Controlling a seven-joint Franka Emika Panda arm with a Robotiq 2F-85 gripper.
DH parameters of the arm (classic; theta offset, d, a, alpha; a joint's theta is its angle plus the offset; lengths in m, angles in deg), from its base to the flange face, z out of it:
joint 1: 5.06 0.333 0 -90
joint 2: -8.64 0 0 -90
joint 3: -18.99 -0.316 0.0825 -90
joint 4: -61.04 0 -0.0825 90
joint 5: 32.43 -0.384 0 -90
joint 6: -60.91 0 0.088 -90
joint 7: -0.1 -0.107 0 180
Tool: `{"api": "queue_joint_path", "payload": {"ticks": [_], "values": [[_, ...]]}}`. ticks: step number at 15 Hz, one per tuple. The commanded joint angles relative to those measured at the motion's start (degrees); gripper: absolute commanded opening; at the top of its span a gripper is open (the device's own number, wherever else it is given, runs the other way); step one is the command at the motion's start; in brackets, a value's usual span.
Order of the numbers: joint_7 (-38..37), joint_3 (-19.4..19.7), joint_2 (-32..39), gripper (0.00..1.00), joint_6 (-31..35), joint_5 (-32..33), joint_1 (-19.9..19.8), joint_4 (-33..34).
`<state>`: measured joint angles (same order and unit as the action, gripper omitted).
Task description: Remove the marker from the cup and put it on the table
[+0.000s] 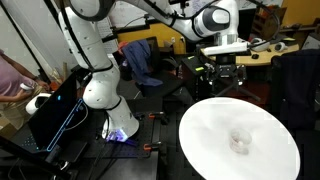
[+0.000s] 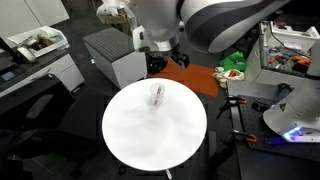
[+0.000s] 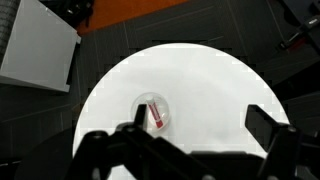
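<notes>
The round white table (image 1: pixel 215 150) shows in both exterior views and in the wrist view (image 3: pixel 210 85). The clear cup (image 3: pixel 153 112) stands upright on it, left of centre in the wrist view, faint in both exterior views (image 1: pixel 240 141) (image 2: pixel 157 94). The reddish-pink marker (image 3: pixel 156 116) stands inside the cup. My gripper (image 3: pixel 198 128) is open and empty. It hangs well above the table (image 2: pixel 150 140), with the cup near its left finger in the wrist view. The gripper also shows in an exterior view (image 1: pixel 225 68), above the table's far edge.
A grey box-like cabinet (image 2: pixel 115 55) (image 3: pixel 35 45) stands just beyond the table. An orange surface (image 2: pixel 200 78) lies beside it. A black chair (image 1: pixel 140 60) and an open laptop (image 1: pixel 55 115) stand near the robot's base (image 1: pixel 100 90).
</notes>
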<state>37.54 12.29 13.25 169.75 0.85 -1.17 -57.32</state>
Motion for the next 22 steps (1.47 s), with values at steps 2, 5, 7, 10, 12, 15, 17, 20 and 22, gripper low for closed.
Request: {"api": "queue_joint_path", "payload": {"ticks": [2, 5, 7, 10, 12, 15, 17, 20, 22], "values": [[3.7, 0.3, 3.5, 1.0, 2.0, -2.0, 0.3, 2.5], [4.1, 0.5, 6.6, 1.0, 3.8, -2.8, 0.0, 3.7], [2.0, 0.4, 5.2, 1.0, 2.8, -1.8, 0.5, 1.9], [2.0, 0.5, 6.2, 1.0, 2.8, -1.9, 0.4, 2.1], [2.0, 0.5, 6.1, 1.0, 2.8, -1.9, 0.4, 2.1], [1.8, 0.7, 6.8, 1.0, 2.1, -1.7, 0.3, 2.8], [2.7, 1.1, 8.2, 1.0, 2.0, -1.8, 0.0, 3.7], [3.6, 1.6, 9.9, 1.0, 2.3, -1.9, -0.6, 4.5], [3.9, 1.8, 11.0, 1.0, 2.5, -1.9, -0.8, 5.1]]}}
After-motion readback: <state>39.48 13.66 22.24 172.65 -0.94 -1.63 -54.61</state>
